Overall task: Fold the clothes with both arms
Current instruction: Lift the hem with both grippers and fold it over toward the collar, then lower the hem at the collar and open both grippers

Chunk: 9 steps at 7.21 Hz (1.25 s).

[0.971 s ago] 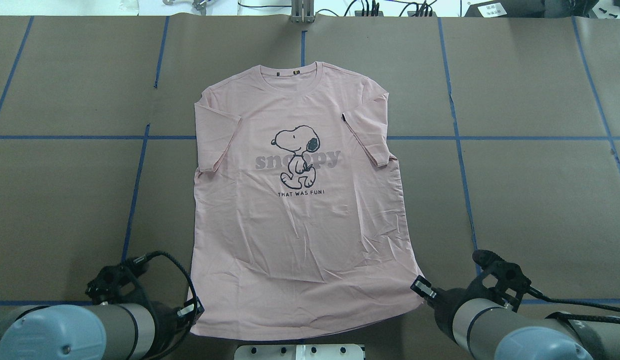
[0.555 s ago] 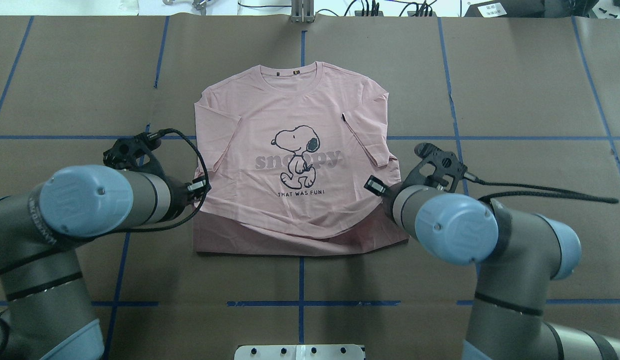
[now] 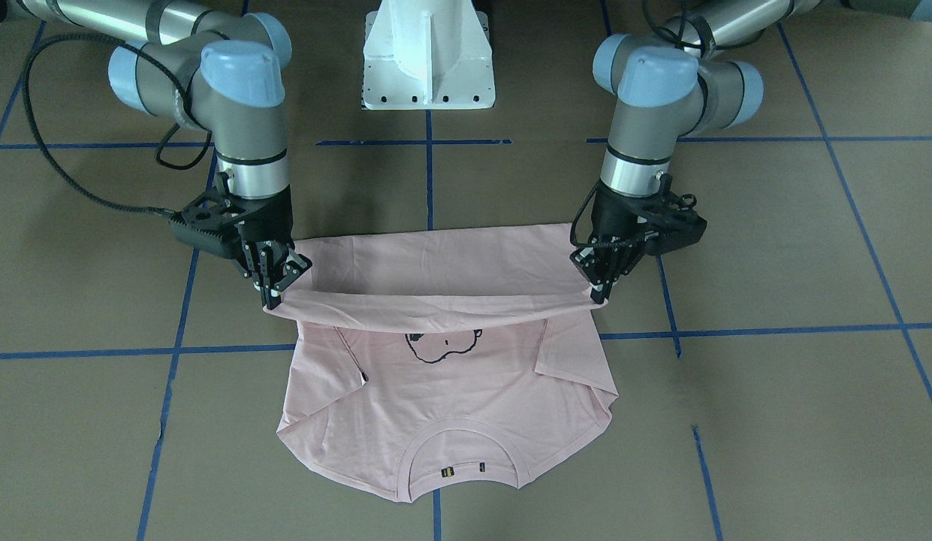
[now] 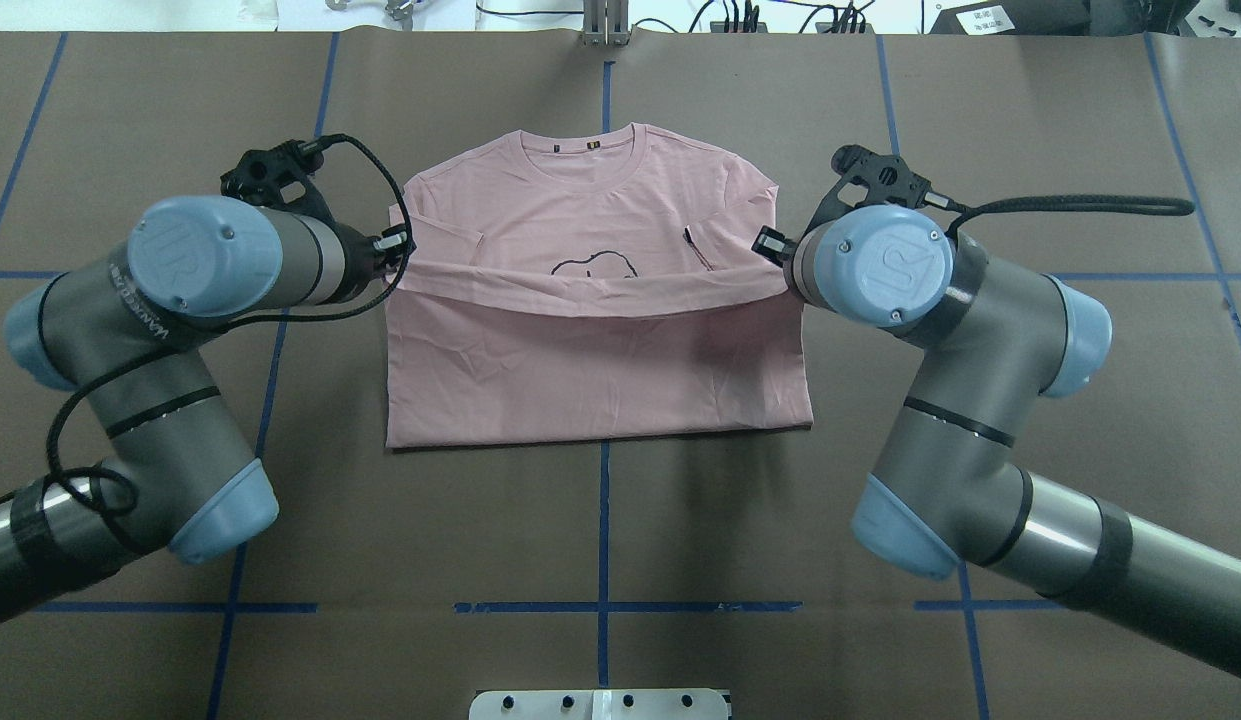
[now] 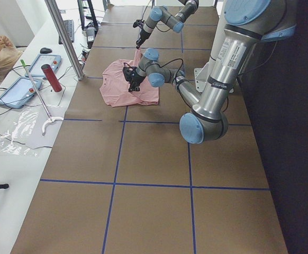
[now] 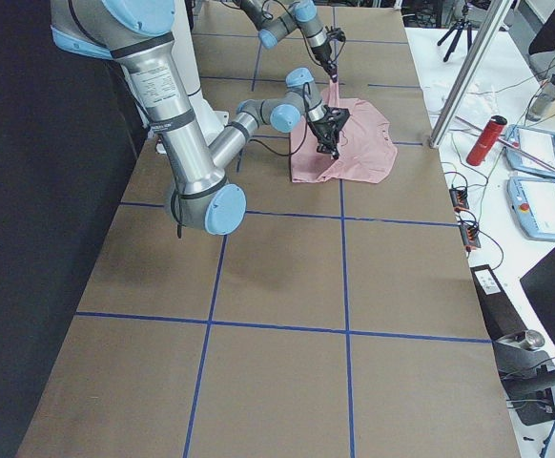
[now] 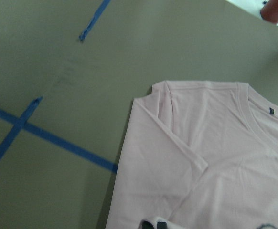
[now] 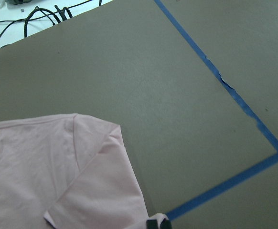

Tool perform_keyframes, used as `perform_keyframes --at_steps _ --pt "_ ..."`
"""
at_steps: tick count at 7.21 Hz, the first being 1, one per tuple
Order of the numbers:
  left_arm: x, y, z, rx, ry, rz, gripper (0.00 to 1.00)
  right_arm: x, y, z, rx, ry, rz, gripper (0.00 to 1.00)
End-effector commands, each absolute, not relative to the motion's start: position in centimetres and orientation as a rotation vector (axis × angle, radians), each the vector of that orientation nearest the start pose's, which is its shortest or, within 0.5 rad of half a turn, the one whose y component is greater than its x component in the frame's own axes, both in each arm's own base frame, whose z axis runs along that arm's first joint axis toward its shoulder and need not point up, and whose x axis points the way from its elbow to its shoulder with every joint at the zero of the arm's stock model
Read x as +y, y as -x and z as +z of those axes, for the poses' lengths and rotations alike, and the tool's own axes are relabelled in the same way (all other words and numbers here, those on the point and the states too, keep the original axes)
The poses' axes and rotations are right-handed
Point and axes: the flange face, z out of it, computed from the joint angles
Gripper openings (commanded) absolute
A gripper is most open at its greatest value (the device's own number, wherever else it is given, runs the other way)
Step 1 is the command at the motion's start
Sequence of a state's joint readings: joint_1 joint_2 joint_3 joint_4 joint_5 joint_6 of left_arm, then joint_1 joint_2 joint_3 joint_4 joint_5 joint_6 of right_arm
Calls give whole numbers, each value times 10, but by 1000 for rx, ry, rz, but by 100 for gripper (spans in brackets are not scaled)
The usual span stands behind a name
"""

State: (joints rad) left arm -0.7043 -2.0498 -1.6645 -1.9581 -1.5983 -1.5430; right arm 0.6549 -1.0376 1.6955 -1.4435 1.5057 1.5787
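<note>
T-shirt point(image 4: 600, 370) flat on table point(image 4: 480, 540), lower half doubled over toward collar point(image 4: 590, 152). Hem raised over dog print point(image 4: 595, 266), stretched between grippers: left gripper point(image 3: 602, 294) clenched on one hem corner, right gripper point(image 3: 273, 297) clenched on other.

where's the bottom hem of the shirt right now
In the front-facing view the hem hangs stretched between the right gripper at view-left and the left gripper, over the dog print.

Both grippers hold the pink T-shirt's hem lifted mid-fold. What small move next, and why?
Probably carry the hem of the pale pink cotton T-shirt forward to its ribbed collar: the black left gripper and right gripper hold it raised over the dog print.
</note>
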Motion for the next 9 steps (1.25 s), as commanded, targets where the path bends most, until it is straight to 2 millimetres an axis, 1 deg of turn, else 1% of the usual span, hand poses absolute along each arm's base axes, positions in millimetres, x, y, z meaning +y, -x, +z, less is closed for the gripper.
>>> perform_keyframes --at_steps 1,2,3,4,5,6,7,8,9 --pt "-584 -415 322 906 -387 -615 0 -589 463 291 -710 -319 639 0" --pt "-596 -410 330 906 -400 -624 0 -613 476 287 -712 -326 646 0" --pt "-603 -417 331 896 -397 -626 0 -623 482 296 -723 -332 647 0" --pt "-616 -431 329 883 -391 -629 0 -626 485 305 -712 -327 648 0" --pt "-620 -435 331 912 -402 -624 0 -627 488 310 -703 -326 642 0" --pt "-623 -440 345 922 -406 -621 4 -627 490 315 -695 -322 636 0" --pt "-626 -443 356 931 -412 -621 10 -630 493 311 -697 -323 636 0" --pt "-627 -444 361 936 -413 -619 13 -632 505 313 -682 -315 630 19" --pt "-627 -444 363 933 -412 -618 18 -634 506 308 -696 -321 628 29"
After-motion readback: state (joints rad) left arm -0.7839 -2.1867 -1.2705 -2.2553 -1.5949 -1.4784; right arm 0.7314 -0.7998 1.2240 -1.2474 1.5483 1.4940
